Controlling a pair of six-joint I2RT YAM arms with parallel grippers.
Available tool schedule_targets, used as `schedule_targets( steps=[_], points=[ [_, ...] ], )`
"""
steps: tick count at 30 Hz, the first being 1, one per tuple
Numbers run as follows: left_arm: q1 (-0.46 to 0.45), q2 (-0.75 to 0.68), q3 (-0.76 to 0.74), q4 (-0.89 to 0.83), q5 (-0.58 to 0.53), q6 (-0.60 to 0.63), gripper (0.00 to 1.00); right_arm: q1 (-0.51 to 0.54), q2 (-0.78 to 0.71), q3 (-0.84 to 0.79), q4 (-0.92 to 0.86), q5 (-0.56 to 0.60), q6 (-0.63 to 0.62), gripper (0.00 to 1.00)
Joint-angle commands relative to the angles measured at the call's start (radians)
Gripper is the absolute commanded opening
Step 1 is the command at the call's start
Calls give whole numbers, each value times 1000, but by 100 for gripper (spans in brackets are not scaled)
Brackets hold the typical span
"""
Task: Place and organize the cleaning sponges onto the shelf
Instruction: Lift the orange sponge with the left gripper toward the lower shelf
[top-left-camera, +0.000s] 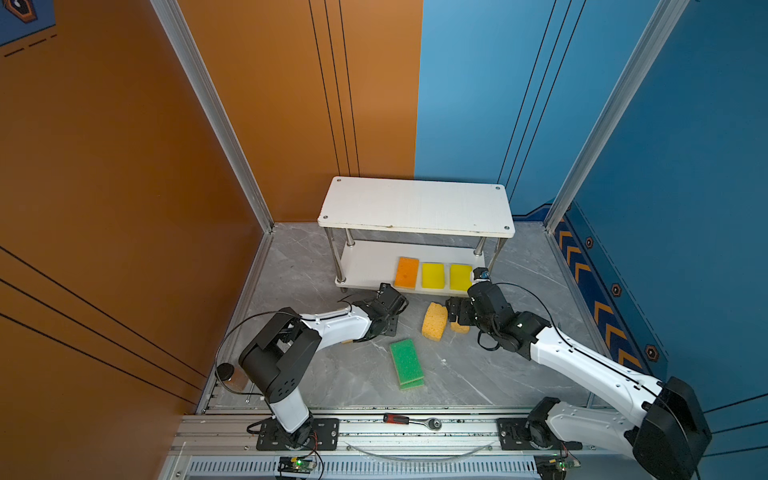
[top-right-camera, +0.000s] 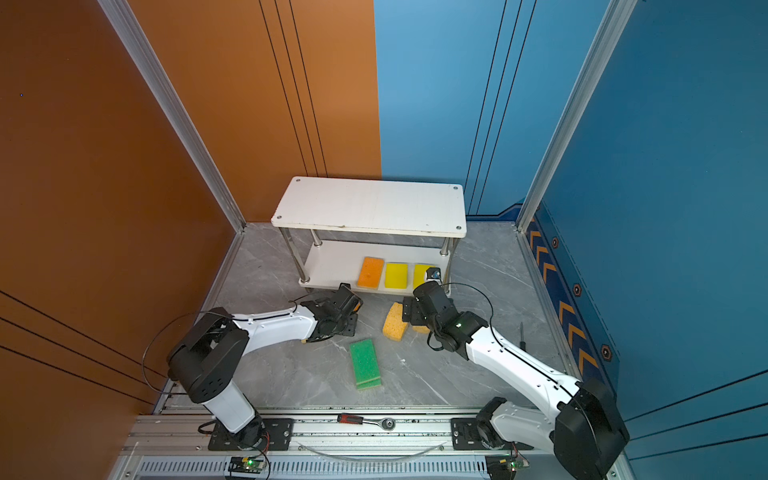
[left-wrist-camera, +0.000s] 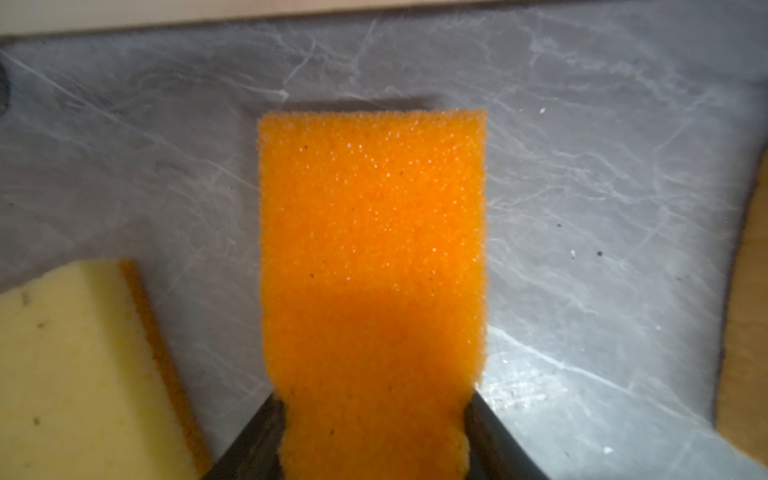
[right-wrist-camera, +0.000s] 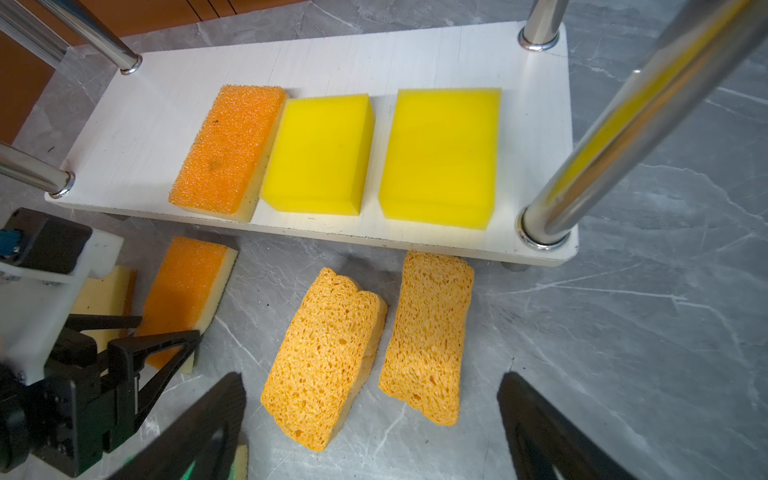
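My left gripper (left-wrist-camera: 374, 432) is shut on the near end of an orange-topped sponge (left-wrist-camera: 372, 249) lying on the grey floor in front of the shelf (top-left-camera: 415, 205). Beside it lies another sponge (left-wrist-camera: 75, 365), pale side up. The lower board (right-wrist-camera: 137, 137) carries one orange-topped sponge (right-wrist-camera: 226, 149) and two bright yellow ones (right-wrist-camera: 320, 153) (right-wrist-camera: 440, 156) in a row. My right gripper (right-wrist-camera: 374, 424) hangs open just above two porous yellow-orange sponges (right-wrist-camera: 324, 357) (right-wrist-camera: 428, 336), touching neither. Two green-topped sponges (top-left-camera: 406, 361) lie stacked nearer the front.
Chrome posts (right-wrist-camera: 623, 124) stand at the shelf corners, one close to my right wrist. A ratchet wrench (top-left-camera: 411, 420) lies on the front rail and a screwdriver (top-right-camera: 522, 332) on the floor at the right. Orange and blue walls enclose the floor.
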Motion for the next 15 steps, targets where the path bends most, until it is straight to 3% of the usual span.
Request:
schedule_targets(
  steps=[1, 15],
  points=[
    [-6, -56, 12, -28, 13, 12, 56, 4, 9, 23, 1, 13, 11, 94],
    [-6, -199, 14, -108, -22, 25, 56, 4, 6, 23, 7, 8, 9, 94]
  ],
)
